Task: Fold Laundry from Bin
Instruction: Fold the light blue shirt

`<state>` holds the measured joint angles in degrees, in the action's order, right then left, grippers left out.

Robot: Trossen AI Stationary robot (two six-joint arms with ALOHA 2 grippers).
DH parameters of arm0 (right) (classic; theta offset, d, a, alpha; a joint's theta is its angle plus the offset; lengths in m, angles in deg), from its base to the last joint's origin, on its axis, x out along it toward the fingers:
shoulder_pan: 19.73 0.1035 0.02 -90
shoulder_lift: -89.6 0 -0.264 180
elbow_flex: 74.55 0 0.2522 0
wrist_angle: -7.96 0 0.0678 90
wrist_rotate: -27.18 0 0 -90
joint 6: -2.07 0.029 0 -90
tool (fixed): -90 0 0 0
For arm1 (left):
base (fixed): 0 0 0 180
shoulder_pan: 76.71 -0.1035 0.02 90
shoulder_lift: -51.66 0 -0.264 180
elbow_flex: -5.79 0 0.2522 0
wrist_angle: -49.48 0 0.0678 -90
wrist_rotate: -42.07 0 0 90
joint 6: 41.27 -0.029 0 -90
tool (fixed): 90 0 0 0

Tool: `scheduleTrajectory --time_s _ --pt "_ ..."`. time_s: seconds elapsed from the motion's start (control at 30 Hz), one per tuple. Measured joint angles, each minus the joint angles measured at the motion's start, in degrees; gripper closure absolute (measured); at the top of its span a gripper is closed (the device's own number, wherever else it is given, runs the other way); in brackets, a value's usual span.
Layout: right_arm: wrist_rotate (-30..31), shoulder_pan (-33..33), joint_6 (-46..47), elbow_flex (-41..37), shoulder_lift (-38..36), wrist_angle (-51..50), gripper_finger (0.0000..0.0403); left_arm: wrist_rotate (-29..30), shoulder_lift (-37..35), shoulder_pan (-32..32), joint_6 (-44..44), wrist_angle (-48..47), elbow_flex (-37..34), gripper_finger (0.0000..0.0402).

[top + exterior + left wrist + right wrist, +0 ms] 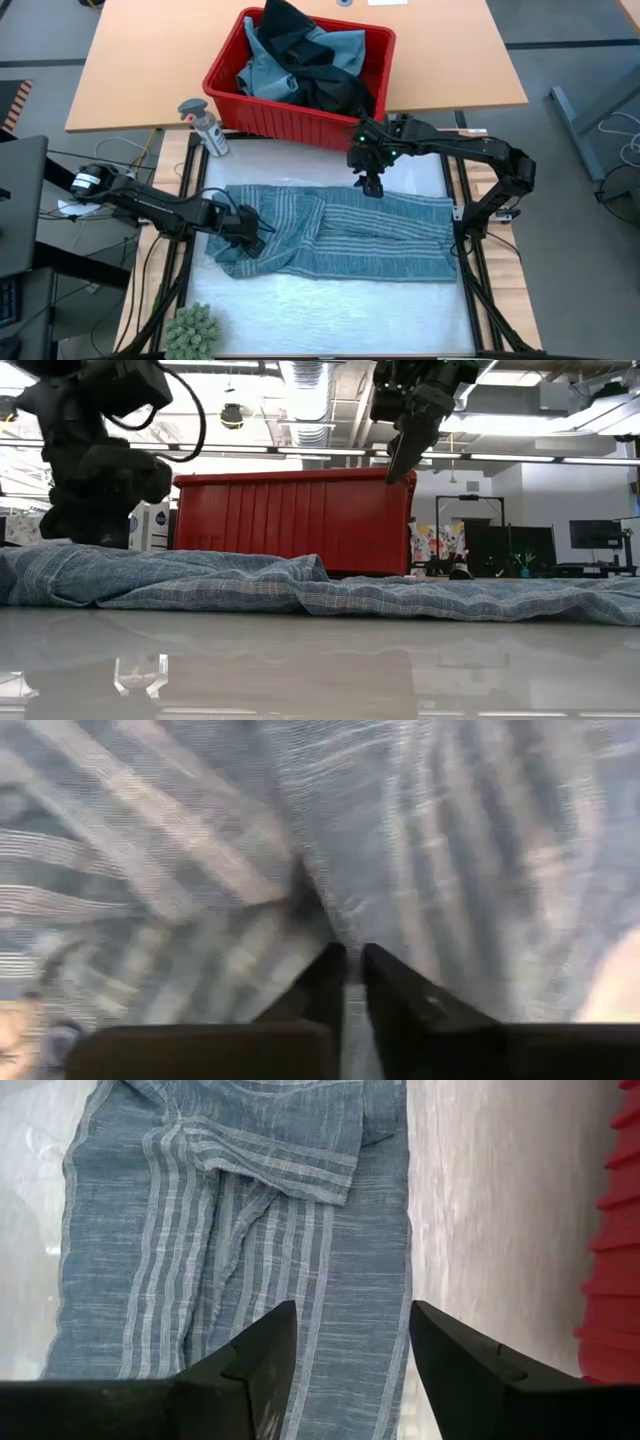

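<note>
High view: striped shirt (350, 232) spread flat across the white mat (330, 305), grey-blue weave with groups of pale stripes running lengthwise, left end bunched and rumpled, right end lying smoother. Left gripper (247, 243) is down on that bunched left end, fingers (322, 985) pinched together on a fold of the shirt (200, 870); left wrist view shows the cloth drawn up into a crease right at the tips. Right gripper (371, 186) hangs above the shirt's far edge near the middle, fingers (262, 1348) spread apart, nothing between them; right wrist view looks straight down on the shirt (230, 1250) with a folded-over flap showing stripes crossing at an angle. Bin (225, 95), red, sits on the wooden table just beyond the mat, holding the rest of the laundry (300, 65): a light blue piece and a dark one heaped together, piled above the rim. Low view: shirt (300, 588) lies low with shallow wrinkles, bin (290, 520) right behind it. Spray bottle (203, 124) just left of the bin; its label can't be read. Green spiky ball (192, 330) at the mat's near left corner.
</note>
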<state>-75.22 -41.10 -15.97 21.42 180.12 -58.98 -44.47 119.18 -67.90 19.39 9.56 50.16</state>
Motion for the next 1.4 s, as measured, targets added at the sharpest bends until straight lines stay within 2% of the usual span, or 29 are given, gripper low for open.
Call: scheduleTrajectory --time_s 0.2,0.5,0.63,1.03,1.27,1.4 --pt "0.02 0.0 -0.42 0.0 0.0 -0.08 0.0207 1.02 -0.02 -0.66 -1.78 -2.18 5.69 0.0401" --pt "0.05 0.0 -0.39 0.0 0.0 -0.74 0.0239 2.46 -0.02 -6.07 -7.56 -19.98 13.5 0.0401" --pt "0.07 0.0 -0.39 0.0 0.0 -1.92 0.0245 2.66 -0.04 -9.32 -10.86 -24.25 16.43 0.0401" --pt "-0.09 1.97 0.26 -0.09 2.38 -4.13 0.0246 0.81 -0.07 -18.85 -21.38 -29.21 17.79 0.0401" --pt "-5.34 3.88 1.61 -0.07 7.99 -6.42 0.0246 -0.68 -0.07 -21.52 -26.31 -33.9 17.78 0.0401" --pt "-12.45 5.87 0.96 -0.07 12.07 -6.51 0.0247 -2.16 -0.07 -22.65 -28.11 -34.57 17.77 0.0401"
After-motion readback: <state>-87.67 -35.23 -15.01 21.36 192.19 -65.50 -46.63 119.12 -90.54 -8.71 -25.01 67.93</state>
